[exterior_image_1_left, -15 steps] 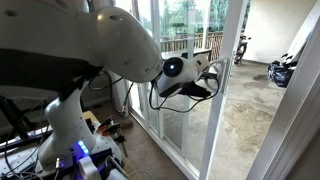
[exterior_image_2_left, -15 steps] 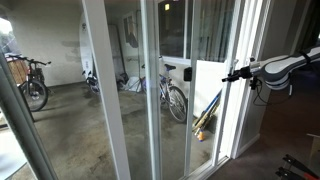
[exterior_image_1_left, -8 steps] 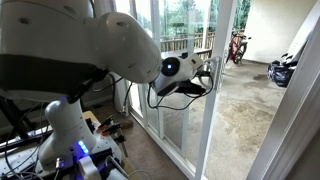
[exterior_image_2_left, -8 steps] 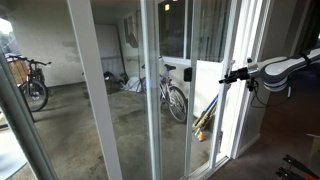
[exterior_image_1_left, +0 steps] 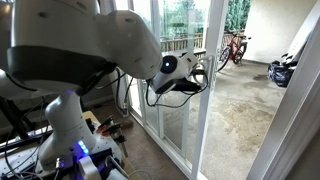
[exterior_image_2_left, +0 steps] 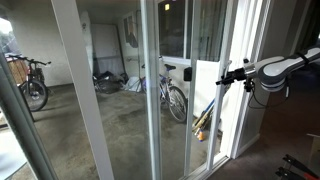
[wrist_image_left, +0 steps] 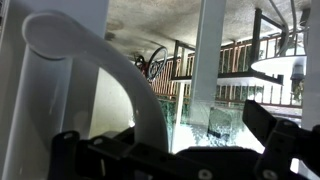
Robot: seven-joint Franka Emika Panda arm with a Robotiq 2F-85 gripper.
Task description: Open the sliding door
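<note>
Robot gripper (exterior_image_1_left: 205, 72) hooks the white loop handle (wrist_image_left: 95, 50) of the sliding door (exterior_image_1_left: 208, 120) at a patio threshold

The wrist view shows the grasp: the black fingers (wrist_image_left: 65, 148) stand apart, one on either side of the handle, not clamped on it. In both exterior views the gripper (exterior_image_2_left: 224, 76) sits against the door's handled upright at about mid-height. In an exterior view, a parked bicycle (exterior_image_1_left: 232, 45) and dark bags (exterior_image_1_left: 283, 70) stand on the concrete outside; in an exterior view, a leaning bicycle (exterior_image_2_left: 175, 100) shows behind the glass and a dark bicycle (exterior_image_2_left: 32, 82) stands well apart from it
</note>
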